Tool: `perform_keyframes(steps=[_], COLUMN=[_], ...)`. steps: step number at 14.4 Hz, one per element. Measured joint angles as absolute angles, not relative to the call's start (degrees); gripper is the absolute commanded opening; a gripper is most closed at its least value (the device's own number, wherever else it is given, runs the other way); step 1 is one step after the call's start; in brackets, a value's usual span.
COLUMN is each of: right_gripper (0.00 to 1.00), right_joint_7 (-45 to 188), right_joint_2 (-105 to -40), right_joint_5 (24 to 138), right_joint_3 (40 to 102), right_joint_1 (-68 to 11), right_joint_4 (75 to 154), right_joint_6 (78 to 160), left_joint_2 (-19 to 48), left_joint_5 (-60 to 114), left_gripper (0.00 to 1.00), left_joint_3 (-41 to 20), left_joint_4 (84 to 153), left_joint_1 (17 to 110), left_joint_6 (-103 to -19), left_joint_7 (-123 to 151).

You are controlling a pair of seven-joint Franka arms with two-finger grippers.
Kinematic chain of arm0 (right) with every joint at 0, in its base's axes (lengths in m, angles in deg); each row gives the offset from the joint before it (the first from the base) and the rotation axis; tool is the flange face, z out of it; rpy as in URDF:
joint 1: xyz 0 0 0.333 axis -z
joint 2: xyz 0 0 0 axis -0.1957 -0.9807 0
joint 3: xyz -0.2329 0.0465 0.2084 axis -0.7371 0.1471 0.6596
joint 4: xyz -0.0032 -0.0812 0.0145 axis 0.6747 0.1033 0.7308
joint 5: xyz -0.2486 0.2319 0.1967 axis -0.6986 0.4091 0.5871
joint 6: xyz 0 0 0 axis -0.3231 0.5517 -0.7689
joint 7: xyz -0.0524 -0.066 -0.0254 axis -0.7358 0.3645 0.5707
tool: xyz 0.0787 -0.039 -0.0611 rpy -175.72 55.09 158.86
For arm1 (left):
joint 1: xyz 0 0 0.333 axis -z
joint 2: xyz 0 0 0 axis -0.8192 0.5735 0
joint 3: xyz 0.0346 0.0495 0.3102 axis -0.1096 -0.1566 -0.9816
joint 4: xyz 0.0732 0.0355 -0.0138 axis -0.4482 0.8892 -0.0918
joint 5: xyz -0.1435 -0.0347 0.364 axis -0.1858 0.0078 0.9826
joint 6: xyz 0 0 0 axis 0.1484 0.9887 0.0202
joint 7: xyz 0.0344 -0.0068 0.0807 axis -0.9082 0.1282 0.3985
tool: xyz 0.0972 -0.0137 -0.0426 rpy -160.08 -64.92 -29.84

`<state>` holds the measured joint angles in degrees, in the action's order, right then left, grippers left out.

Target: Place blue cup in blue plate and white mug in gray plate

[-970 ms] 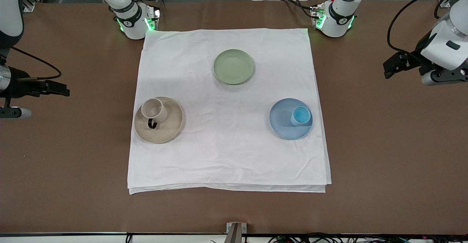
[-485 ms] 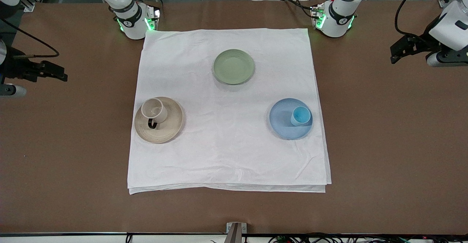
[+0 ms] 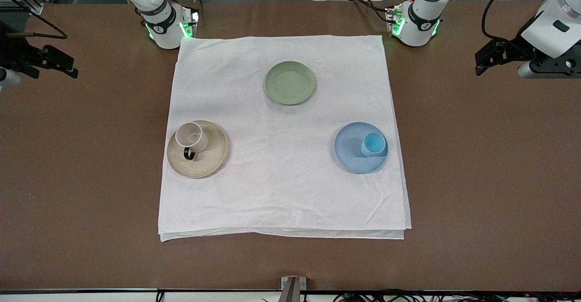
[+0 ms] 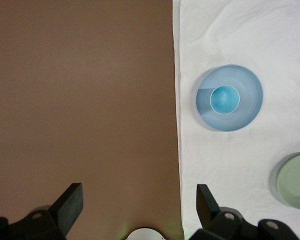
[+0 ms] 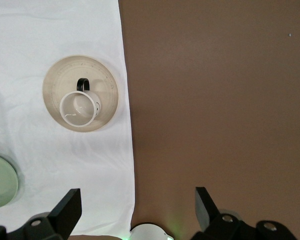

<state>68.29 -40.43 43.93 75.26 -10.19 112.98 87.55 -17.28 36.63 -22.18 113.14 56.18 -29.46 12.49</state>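
The blue cup (image 3: 373, 144) stands upright in the blue plate (image 3: 352, 153) on the white cloth; both show in the left wrist view, cup (image 4: 225, 99) in plate (image 4: 250, 100). The white mug (image 3: 191, 137) stands upright in the gray plate (image 3: 211, 156), its dark handle toward the front camera; both show in the right wrist view, mug (image 5: 80, 110) in plate (image 5: 57, 87). My left gripper (image 3: 482, 61) (image 4: 138, 210) is open and empty, up over bare table at the left arm's end. My right gripper (image 3: 68, 63) (image 5: 135, 210) is open and empty, up over bare table at the right arm's end.
A sage-green plate (image 3: 290, 82) sits empty on the white cloth (image 3: 281, 188), farther from the front camera than the other plates. The two arm bases (image 3: 165, 25) (image 3: 415, 25) stand at the cloth's corners. Brown table (image 3: 490, 179) surrounds the cloth.
Both grippers have drawn away from the front camera, up the front view, staying open and empty over bare table. Cup, mug and plates have not moved.
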Motion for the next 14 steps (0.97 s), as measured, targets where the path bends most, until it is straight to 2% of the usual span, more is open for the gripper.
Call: perform_keyframes(steps=[14], right_gripper=[1.00], right_joint_7=[70.6], right_joint_2=[-39.7], right_joint_5=[43.9], right_joint_3=[75.1], right_joint_1=[-10.2], right_joint_4=[113.2], right_joint_6=[89.8], left_joint_2=[-17.2], left_joint_5=[36.6], left_gripper=[1.00], left_joint_3=[-22.5], left_joint_4=[112.2], left_joint_1=[55.9], left_joint_6=[-29.5], left_joint_7=[12.2])
